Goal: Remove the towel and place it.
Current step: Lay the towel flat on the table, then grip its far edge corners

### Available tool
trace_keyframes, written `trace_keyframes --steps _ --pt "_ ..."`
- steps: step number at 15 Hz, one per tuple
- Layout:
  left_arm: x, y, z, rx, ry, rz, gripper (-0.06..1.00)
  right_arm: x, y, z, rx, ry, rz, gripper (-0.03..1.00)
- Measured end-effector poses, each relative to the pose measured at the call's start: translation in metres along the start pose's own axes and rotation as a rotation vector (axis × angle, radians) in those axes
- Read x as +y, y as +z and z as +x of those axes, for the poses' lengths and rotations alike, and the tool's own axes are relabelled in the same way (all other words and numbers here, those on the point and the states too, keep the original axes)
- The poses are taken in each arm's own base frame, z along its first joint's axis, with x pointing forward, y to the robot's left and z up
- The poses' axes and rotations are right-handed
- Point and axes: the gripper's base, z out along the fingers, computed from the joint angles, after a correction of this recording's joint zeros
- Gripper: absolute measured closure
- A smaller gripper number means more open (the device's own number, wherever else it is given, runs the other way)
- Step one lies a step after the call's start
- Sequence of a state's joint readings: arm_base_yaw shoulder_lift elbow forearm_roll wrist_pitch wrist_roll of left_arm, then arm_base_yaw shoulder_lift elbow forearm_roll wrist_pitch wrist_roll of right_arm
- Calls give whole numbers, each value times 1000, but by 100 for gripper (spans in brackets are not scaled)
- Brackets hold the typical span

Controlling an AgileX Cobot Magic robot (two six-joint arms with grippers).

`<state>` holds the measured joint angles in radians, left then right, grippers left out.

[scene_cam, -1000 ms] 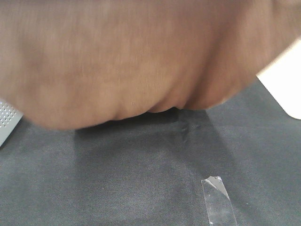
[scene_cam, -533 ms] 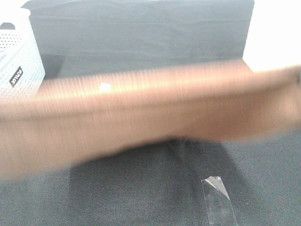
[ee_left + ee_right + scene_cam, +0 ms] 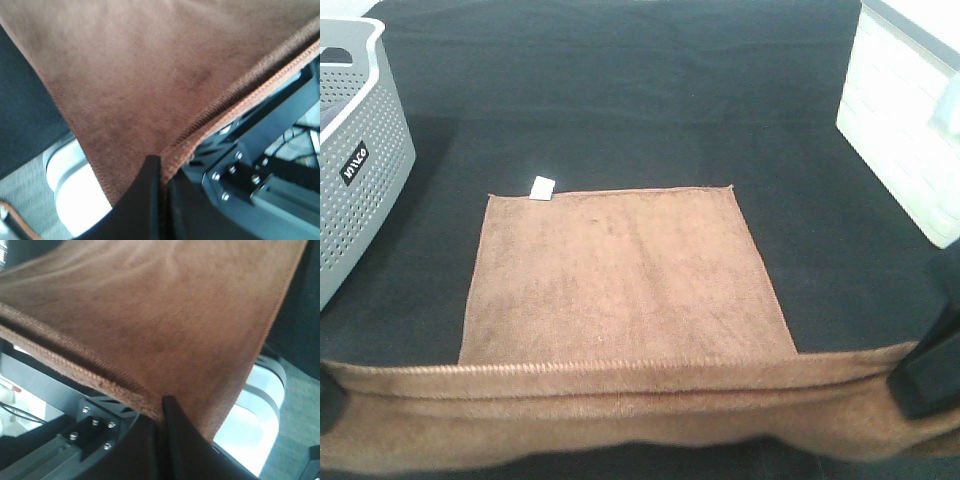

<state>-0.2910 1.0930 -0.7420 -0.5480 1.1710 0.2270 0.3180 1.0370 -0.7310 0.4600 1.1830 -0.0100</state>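
On the black table cloth (image 3: pixel 620 90) in front of you, the far part of the brown towel (image 3: pixel 620 280) lies flat, its white tag (image 3: pixel 543 187) at the far left corner. Nearer you, a broad band of it stretches taut across the whole overhead view. Your left gripper (image 3: pixel 162 172) has its jaws pinched together on one stitched corner, and your right gripper (image 3: pixel 162 407) is clamped on the other. A grey perforated basket (image 3: pixel 360 150) stands at far left, apart from the towel.
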Motion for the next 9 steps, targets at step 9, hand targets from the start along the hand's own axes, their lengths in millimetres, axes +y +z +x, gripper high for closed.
trace_keyframes --steps 9 --pt "15 83 -21 383 29 -14 94 -34 63 -26 220 61 79 97"
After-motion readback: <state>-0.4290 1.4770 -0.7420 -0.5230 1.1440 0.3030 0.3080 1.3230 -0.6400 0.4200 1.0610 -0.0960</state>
